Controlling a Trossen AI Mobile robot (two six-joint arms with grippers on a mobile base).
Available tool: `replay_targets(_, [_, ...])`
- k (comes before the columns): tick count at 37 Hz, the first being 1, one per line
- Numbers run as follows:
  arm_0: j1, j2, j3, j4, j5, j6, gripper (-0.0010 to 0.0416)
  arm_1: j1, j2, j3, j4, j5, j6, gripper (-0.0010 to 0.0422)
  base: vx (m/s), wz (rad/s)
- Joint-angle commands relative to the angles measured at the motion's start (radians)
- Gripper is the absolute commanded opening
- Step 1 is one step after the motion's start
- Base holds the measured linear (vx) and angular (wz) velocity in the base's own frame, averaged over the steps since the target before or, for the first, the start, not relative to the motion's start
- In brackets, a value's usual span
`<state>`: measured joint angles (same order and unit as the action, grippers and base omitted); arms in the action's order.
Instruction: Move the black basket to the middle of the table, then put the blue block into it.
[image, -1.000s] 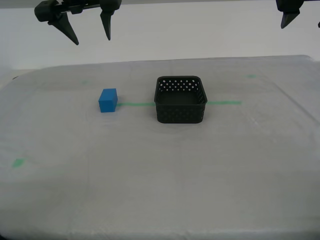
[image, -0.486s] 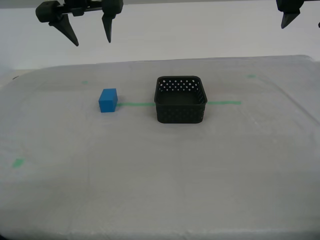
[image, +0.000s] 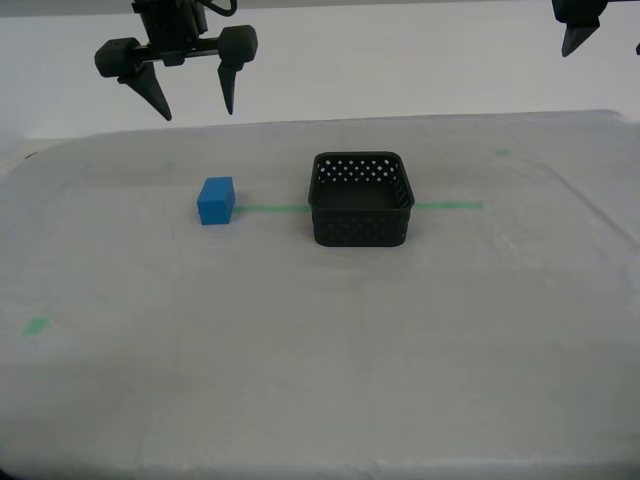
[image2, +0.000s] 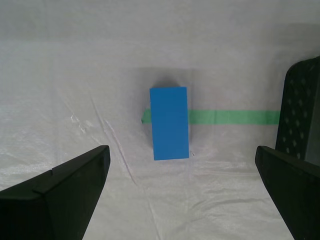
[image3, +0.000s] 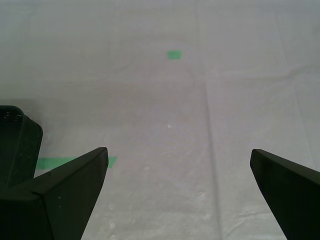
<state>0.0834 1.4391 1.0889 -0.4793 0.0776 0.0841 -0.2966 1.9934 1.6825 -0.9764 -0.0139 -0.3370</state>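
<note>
**A:** What is laid out on the tabletop (image: 300, 350)?

**B:** A wide surface covered in whitish-grey cloth. The black basket (image: 361, 199) stands upright near the middle of the exterior view, its walls pierced with round holes. It sits on a thin green tape line (image: 450, 206) that runs across the cloth. I cannot see anything inside the basket.

**A:** And the blue block (image: 216, 200)?

**B:** It rests on the cloth toward the exterior view's left of the basket, clearly apart from it, at the end of the green line. Nothing touches it. In the second wrist view the block (image2: 169, 123) lies on the end of the tape, with a corner of the basket (image2: 300, 115) showing at the frame's edge.

**A:** Where are the grippers?

**B:** My second gripper (image: 193, 102) hangs in the air above and behind the block, at the upper left of the exterior view. Its jaws are spread wide and hold nothing. My first gripper (image: 581, 38) shows only as one dark fingertip at the upper right of the exterior view, well apart from both objects. The first wrist view shows its jaws parted wide with bare cloth between them, a corner of the basket (image3: 17, 145) to one side, and a small green mark (image3: 174, 54) farther off
</note>
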Motion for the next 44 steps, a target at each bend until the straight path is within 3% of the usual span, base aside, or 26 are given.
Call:
replay_targets(1, [0.001, 0.0, 0.0, 0.001, 0.003, 0.001, 0.0399, -0.002, -0.002, 0.0, 0.011, -0.005, -0.013, 0.0401, 0.0, 0.0])
replay_targets(31, [0.001, 0.0, 0.0, 0.002, 0.003, 0.001, 0.0399, -0.006, 0.115, -0.009, 0.073, 0.008, -0.024, 0.0401, 0.0, 0.0])
replay_targets(38, [0.001, 0.0, 0.0, 0.002, 0.003, 0.001, 0.0398, -0.006, 0.181, -0.01, 0.089, 0.048, -0.03, 0.0401, 0.0, 0.0])
replay_targets(44, [0.001, 0.0, 0.0, 0.0, 0.003, 0.001, 0.0399, -0.011, 0.228, -0.011, 0.097, 0.049, -0.029, 0.0401, 0.0, 0.0])
